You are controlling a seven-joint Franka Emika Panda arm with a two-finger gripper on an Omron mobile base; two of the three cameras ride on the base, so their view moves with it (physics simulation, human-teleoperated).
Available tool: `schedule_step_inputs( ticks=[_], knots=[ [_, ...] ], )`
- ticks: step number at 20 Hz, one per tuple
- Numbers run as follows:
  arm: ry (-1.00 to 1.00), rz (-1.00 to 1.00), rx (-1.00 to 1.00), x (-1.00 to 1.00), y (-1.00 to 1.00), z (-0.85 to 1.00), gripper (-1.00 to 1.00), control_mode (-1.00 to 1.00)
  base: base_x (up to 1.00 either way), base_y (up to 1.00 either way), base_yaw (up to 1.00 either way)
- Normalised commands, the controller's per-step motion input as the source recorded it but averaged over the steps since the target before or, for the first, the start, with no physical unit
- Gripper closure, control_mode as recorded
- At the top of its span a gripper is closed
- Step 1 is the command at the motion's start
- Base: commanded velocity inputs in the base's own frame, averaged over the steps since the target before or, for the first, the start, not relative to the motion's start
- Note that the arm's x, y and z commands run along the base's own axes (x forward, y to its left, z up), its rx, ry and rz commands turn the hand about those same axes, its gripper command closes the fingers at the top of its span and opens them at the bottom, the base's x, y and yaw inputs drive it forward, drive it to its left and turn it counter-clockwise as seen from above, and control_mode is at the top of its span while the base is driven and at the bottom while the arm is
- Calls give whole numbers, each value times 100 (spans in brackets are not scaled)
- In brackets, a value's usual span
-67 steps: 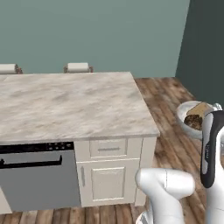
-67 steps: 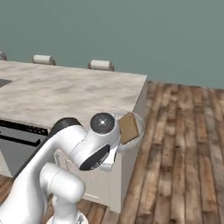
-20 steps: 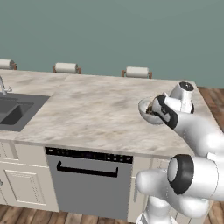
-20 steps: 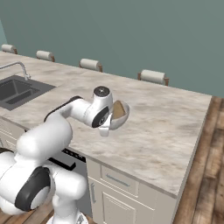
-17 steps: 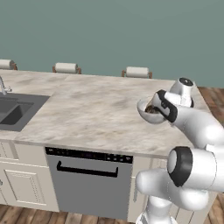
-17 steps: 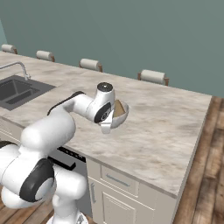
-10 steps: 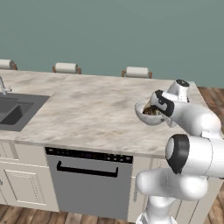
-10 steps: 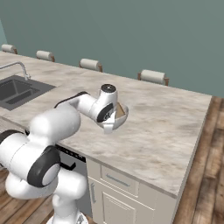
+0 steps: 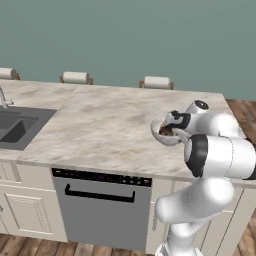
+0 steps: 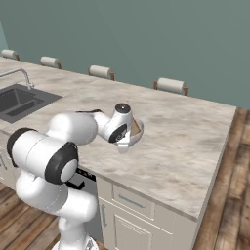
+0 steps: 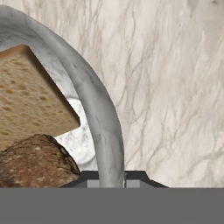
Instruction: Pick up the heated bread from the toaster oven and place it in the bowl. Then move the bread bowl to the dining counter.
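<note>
My gripper [image 9: 173, 123] is shut on the rim of the pale grey bowl [image 9: 161, 135], which is tilted just above the beige marbled dining counter [image 9: 100, 131] near its right end. In the right base view the bowl [image 10: 137, 132] pokes out from behind the hand, with bread [image 10: 133, 127] in it. The hand view looks along the thick rim [image 11: 97, 103] clamped between the gripper [image 11: 111, 176] fingers. Inside lie a tan bread slice [image 11: 30, 96] and a dark crusty piece [image 11: 35, 162]. Whether the bowl touches the stone I cannot tell. The toaster oven is out of view.
A built-in sink [image 9: 15, 127] with a faucet [image 9: 3, 98] sits at the counter's left end. A grey dishwasher front [image 9: 100, 210] is below the near edge. Stools [image 9: 156, 82] line the far side. Wooden floor [image 10: 229, 195] lies to the right.
The base has driven along the island since the oldest frames. In the last second the arm has folded and carried the bowl slightly left and lower towards the counter top.
</note>
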Motion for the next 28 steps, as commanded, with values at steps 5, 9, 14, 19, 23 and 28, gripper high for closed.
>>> schedule_step_inputs(
  ticks=[5, 9, 14, 19, 23, 28],
  knots=[
    [0, 0, 0, 29, 3, -39, 100, -100, 0, 0, 0],
    [0, 0, 0, 26, 0, -36, 100, -100, 0, 0, 0],
    [0, 0, 0, 30, 0, -26, 100, -100, 0, 0, 0],
    [0, 0, 0, 7, 0, 0, -100, -100, 0, 0, 0],
    [4, 0, 0, -27, 0, 28, -100, -100, 0, 0, 0],
    [-1, 0, 0, -90, 0, 64, -100, -100, 0, 0, 0]
  ],
)
